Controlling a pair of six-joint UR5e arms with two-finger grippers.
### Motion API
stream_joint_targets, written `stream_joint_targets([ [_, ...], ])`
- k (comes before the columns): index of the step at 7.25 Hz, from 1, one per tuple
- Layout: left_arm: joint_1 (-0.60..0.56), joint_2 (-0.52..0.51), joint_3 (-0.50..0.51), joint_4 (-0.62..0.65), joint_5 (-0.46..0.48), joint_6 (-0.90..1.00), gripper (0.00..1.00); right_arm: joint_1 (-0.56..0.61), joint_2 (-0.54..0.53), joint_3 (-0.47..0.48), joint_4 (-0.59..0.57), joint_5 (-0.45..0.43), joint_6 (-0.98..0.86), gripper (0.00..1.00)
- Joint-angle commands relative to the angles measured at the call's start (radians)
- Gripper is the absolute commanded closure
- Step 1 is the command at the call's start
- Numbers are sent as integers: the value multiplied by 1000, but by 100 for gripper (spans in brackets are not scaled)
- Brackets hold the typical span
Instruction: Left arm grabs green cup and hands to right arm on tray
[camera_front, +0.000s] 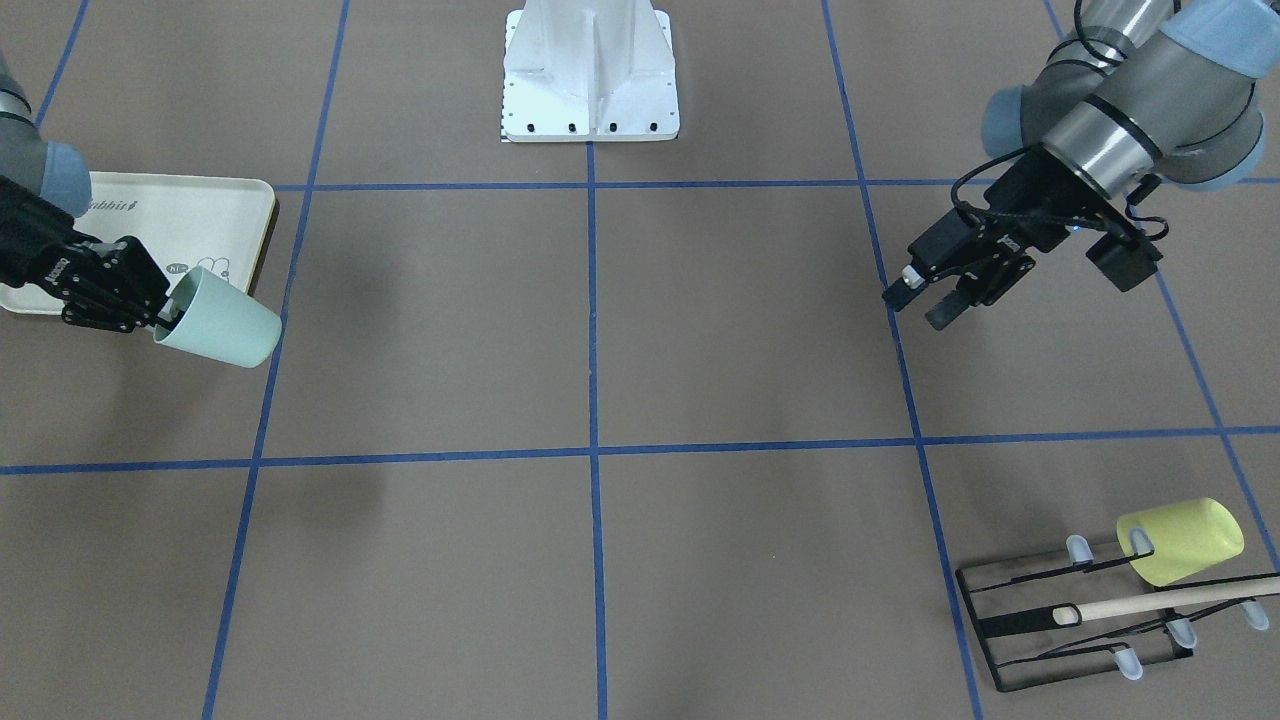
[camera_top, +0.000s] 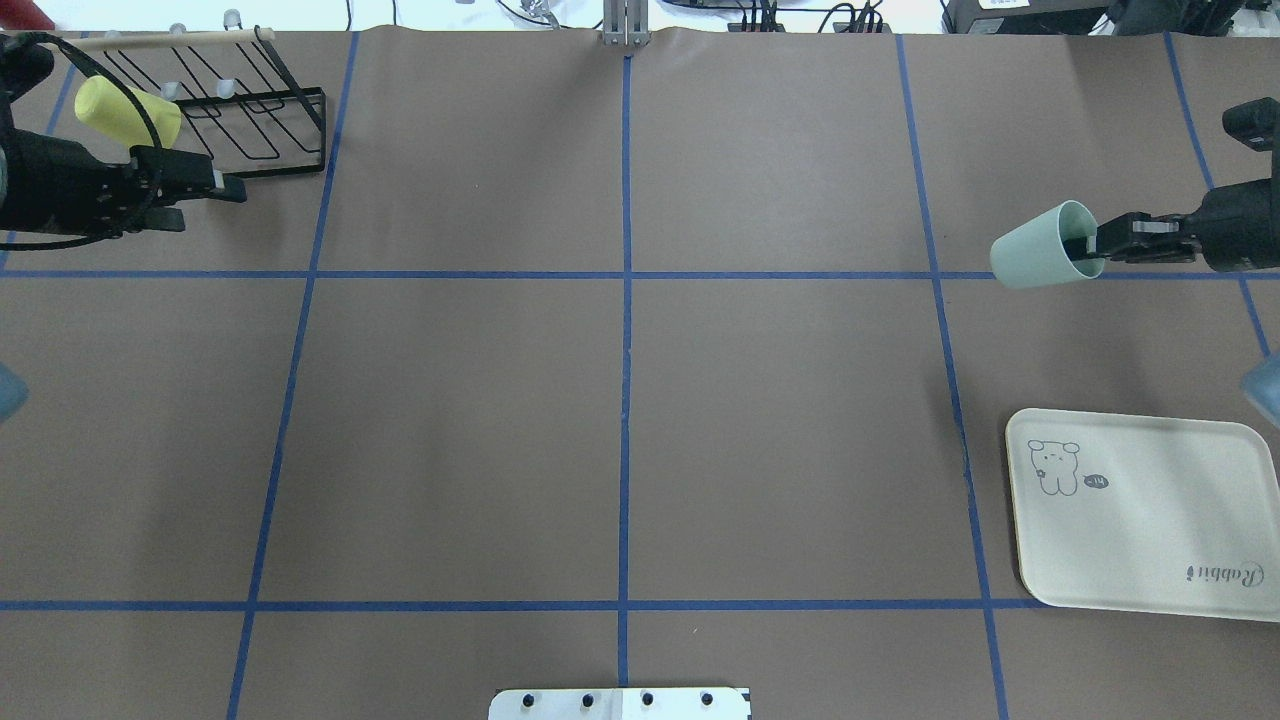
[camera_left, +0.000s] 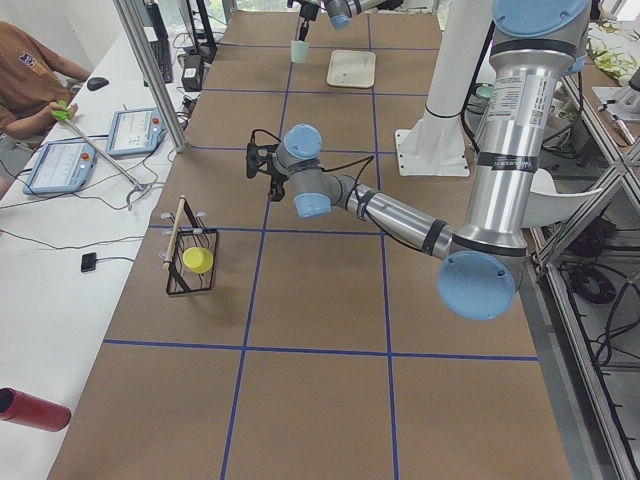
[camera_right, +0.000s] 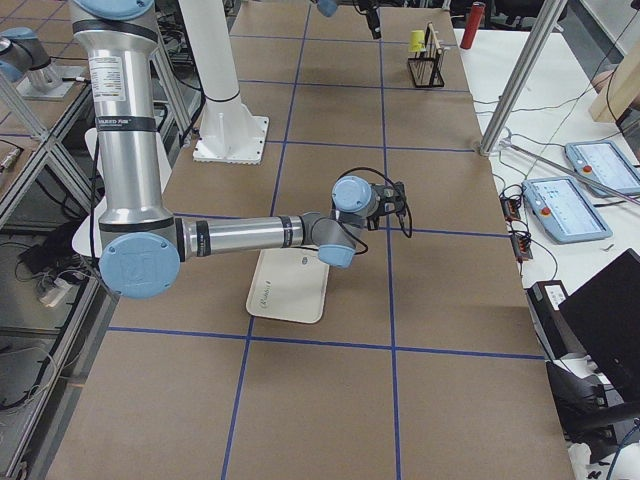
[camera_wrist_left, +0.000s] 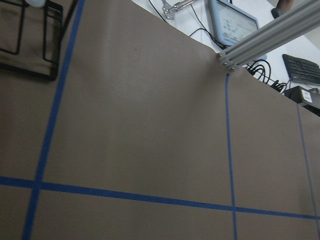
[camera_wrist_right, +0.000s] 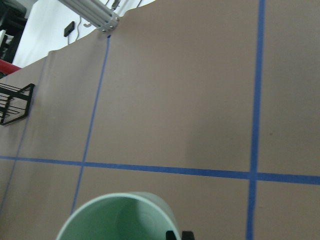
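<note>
The pale mint-green cup hangs tilted on its side in the air, held by its rim. My right gripper is shut on that rim, one finger inside the cup. In the overhead view the cup and right gripper are beyond the cream tray, not over it. The right wrist view shows the cup's open mouth at the bottom. The tray is bare. My left gripper is open and empty, far off near the rack; it also shows in the overhead view.
A black wire rack stands at the table's far corner on my left, with a yellow-green cup on a peg and a wooden stick across it. The robot's white base is at the centre edge. Blue tape lines grid the brown table.
</note>
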Motion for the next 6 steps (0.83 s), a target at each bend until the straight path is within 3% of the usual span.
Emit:
stream_joint_targets([
  [1,-69,79,-37,152,3,275,1,22,-107,9,-159,-2,-207,100],
  [4,-165,131,-113,418,2,586,1,23,-270,65,-182,61,-260,100],
  [5,-185,131,-121,471,2,642,1,23,-263,79,-249,67,-266,100],
  [6,-188,134,-126,494,2,655,1,14,-258,125,-386,57,-363,100],
])
